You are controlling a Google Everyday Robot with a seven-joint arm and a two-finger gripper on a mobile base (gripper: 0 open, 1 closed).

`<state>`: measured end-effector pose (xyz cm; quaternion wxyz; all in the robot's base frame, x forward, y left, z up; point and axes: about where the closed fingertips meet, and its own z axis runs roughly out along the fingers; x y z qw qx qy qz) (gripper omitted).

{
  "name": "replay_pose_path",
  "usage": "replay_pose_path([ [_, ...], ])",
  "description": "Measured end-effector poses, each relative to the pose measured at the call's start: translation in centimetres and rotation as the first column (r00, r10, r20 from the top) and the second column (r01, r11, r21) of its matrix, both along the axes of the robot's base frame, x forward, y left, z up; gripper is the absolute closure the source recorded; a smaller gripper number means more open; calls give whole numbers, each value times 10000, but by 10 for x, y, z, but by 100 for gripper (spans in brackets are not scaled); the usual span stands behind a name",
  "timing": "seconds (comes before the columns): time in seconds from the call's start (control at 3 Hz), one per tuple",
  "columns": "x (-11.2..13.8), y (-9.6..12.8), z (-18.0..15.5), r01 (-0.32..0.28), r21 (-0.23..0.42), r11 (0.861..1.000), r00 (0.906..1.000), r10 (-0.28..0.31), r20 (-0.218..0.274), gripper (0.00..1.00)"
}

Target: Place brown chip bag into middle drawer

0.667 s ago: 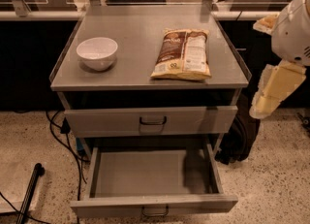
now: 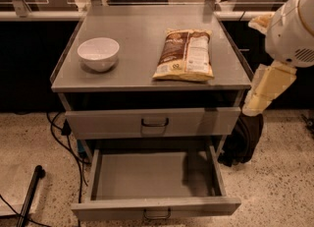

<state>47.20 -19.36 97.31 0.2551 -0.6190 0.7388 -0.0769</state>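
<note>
The brown chip bag (image 2: 185, 54) lies flat on the right half of the grey cabinet top (image 2: 137, 29), dark brown with a white label panel and pale yellow edges. The middle drawer (image 2: 147, 174) is the lower of the two visible drawers; it is pulled out wide and nothing is inside it. My gripper (image 2: 262, 93) hangs cream-coloured off the cabinet's right edge, well above the height of the top, right of the bag and apart from it. It holds nothing that I can see.
A white bowl (image 2: 98, 53) stands on the left of the cabinet top. The matching grey drawer above (image 2: 154, 122) is closed. A dark bag (image 2: 243, 142) sits on the floor at the cabinet's right side. Cables (image 2: 61, 142) and a black pole (image 2: 29, 196) lie at the left.
My gripper has shifted slightly left, closer to the cabinet's right edge. The bag, bowl and drawers have not moved.
</note>
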Motion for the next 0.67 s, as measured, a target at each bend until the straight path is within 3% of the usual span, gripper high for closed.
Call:
replay_pose_path([
  [0.67,42,10,-19,-443,320,9985,9932,406,1092,0],
])
